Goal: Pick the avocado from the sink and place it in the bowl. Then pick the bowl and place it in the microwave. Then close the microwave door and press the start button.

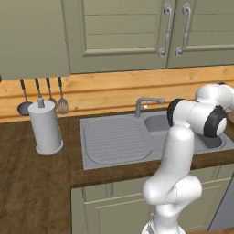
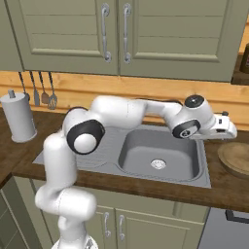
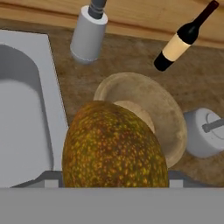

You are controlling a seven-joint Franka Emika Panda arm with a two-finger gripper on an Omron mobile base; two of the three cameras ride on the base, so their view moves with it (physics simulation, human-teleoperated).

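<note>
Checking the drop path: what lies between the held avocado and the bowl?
Nothing; in the hand view the avocado overlaps only the near left part of the bowl.

Even, shadowless render; textures perhaps slightly soft.

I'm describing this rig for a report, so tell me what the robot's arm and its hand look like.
The arm is glossy white, built of thick rounded tube segments with bulbous elbows. Dark grey to black round caps and rings mark the joints. The gripper is a small white block at the wrist. No cables, labels or markings show.
</note>
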